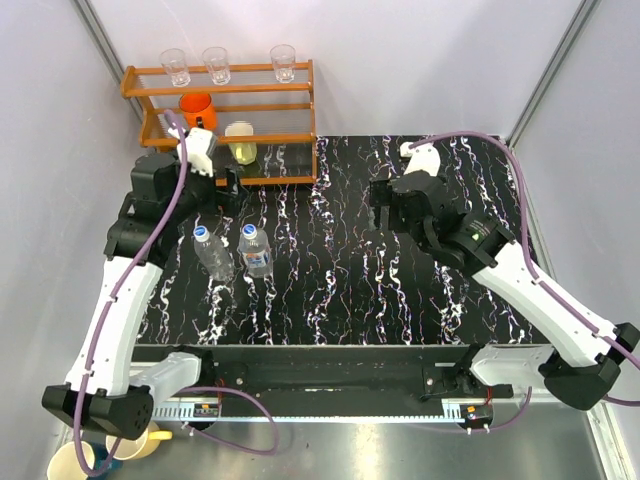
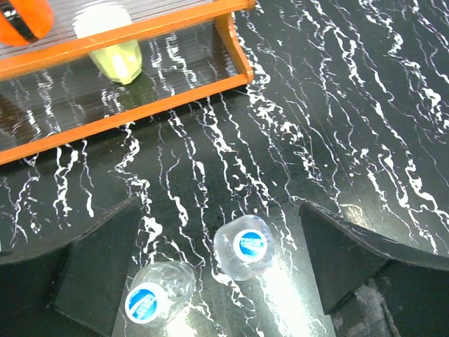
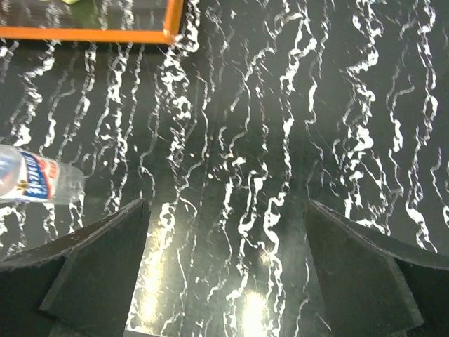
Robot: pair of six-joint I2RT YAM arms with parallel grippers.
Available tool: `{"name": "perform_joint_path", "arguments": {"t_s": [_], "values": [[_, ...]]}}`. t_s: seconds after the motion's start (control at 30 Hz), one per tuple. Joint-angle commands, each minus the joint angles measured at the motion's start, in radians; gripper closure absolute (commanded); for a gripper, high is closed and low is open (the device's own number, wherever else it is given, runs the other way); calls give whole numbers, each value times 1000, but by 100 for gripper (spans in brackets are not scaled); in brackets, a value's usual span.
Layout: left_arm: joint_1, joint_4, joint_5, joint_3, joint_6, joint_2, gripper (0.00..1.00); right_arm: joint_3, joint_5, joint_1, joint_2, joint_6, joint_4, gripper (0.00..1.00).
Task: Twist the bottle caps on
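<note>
2 clear plastic water bottles [image 1: 256, 255] stand side by side at 9 o'clock on the black marbled surface [image 1: 350, 290]. Each has a small white, blue-topped screw cap [image 2: 250, 243] on its neck. The left end effector [image 2: 219, 205] hangs at their 12 o'clock, spread wide and empty. The right end effector [image 3: 226, 203], toward 2 o'clock, is equally wide and empty.

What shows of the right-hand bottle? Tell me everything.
The right bottle is clear plastic, with a blue-and-white label around its middle and a white, blue-topped cap on its neck; whether the cap is screwed tight cannot be told. It stands upright on the black marbled table, toward the left side, close beside the other bottle and in front of the orange rack. Only the table touches it.
</note>
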Motion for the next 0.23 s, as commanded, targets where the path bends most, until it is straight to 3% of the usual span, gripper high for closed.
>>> {"name": "perform_joint_path", "arguments": {"t_s": [0.0,0.2], "values": [[87,118,97,-38,-22,-38,1,-9,92,-3,-42,93,-103,0],[150,155,123,-106,-14,-64,1,-54,96,-3,-98,66,-85,0]]}}
